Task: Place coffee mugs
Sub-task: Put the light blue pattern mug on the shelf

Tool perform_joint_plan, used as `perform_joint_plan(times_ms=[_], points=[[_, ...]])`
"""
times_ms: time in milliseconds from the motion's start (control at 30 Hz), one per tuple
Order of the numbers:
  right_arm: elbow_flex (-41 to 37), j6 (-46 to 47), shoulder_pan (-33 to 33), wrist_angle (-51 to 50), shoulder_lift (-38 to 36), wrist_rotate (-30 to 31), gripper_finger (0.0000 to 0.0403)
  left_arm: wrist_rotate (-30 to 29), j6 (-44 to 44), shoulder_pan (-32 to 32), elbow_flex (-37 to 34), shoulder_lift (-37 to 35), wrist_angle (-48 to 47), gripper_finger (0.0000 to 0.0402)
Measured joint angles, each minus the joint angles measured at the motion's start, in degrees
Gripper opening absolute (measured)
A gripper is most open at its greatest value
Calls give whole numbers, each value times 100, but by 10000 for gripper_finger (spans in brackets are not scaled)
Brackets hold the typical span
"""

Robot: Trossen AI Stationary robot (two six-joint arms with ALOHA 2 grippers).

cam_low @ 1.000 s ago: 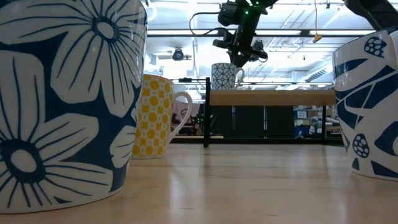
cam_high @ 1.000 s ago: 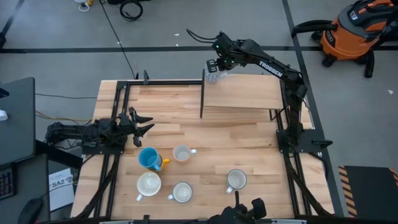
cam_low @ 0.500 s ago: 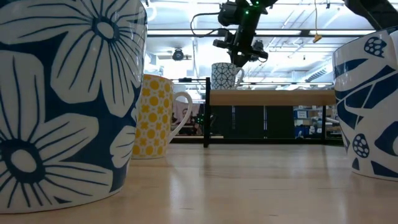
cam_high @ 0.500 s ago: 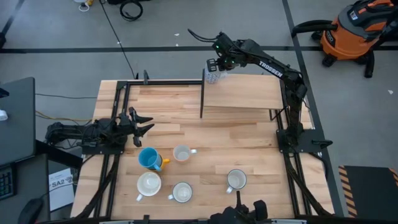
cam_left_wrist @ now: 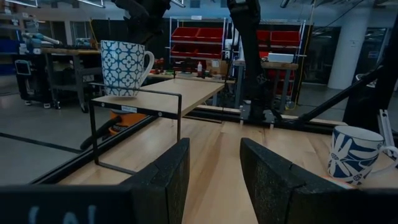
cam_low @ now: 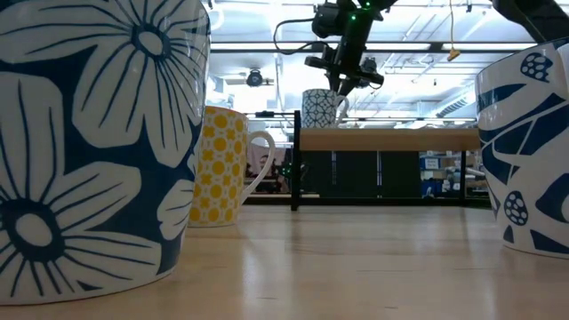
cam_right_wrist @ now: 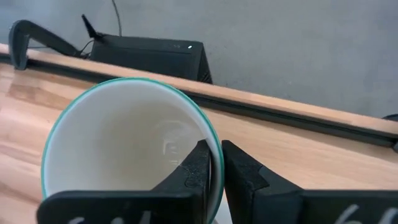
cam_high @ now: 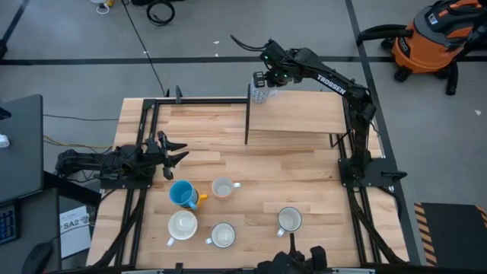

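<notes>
The table (cam_high: 289, 171) carries a raised shelf (cam_high: 304, 114) at its far side, and on the shelf's far left corner stands a patterned mug (cam_high: 261, 93), upright, mouth up. The right gripper (cam_right_wrist: 215, 163) sits directly above it, one finger inside the rim and one outside, pinching the wall with only the rim's thickness between them. Whether that pinch is loosening, I cannot tell. So the mug lies straight below these jaws, and any release must lift straight up along its upright axis. The left gripper (cam_left_wrist: 214, 168) waits spread apart over the table's left side, nearer the six mugs (cam_high: 221, 209) at the front.
</notes>
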Motion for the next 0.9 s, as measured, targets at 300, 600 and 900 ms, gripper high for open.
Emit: perform_joint_plan(times_ms=[300,600,900], points=[[0,-11,-39,4,0,-114,44,1,0,0,1,0,1,149],[0,-12,-54,9,-4,-127,50,0,0,1,1,0,-1,149],[0,-9,-88,55,-20,-127,99,0,0,0,0,0,0,149]])
